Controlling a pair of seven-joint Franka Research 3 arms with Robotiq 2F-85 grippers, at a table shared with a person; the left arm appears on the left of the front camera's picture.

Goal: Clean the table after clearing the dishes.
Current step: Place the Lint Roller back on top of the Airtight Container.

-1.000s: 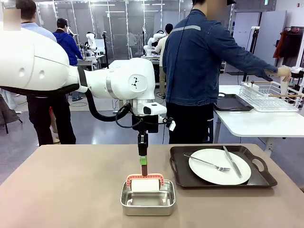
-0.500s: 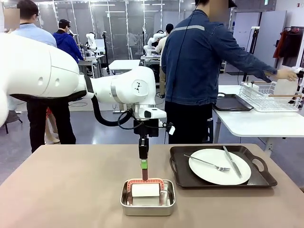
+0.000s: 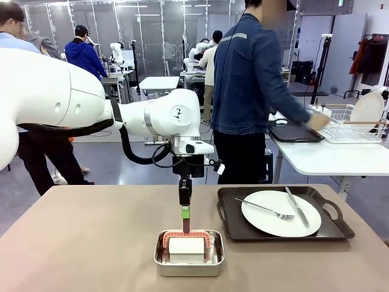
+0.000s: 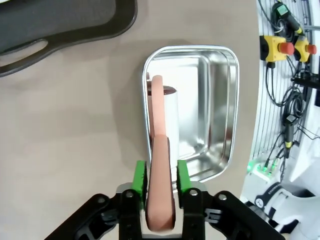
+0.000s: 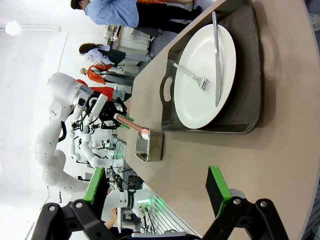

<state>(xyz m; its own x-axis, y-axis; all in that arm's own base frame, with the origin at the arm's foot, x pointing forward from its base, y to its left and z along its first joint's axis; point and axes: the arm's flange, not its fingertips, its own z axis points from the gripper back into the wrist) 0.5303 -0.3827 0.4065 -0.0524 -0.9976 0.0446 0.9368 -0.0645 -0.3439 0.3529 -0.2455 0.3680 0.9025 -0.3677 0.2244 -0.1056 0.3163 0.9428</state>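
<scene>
Your left gripper (image 4: 157,167) has its pads either side of the salmon-pink arched handle (image 4: 159,125) in the small rectangular steel pan (image 4: 220,100), lower centre of the plain beige-tan table (image 3: 91,243) (squeezing or not, can't tell), and the right gripper (image 5: 157,172) gapes empty, so pinch it centred, lift straight, and steer clear of the round white plate (image 3: 273,226) on the dark brown tray (image 3: 228,228) at right.

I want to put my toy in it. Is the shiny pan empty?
Not empty. The steel pan holds a white block with a pink handle, sitting inside its walls.
</scene>
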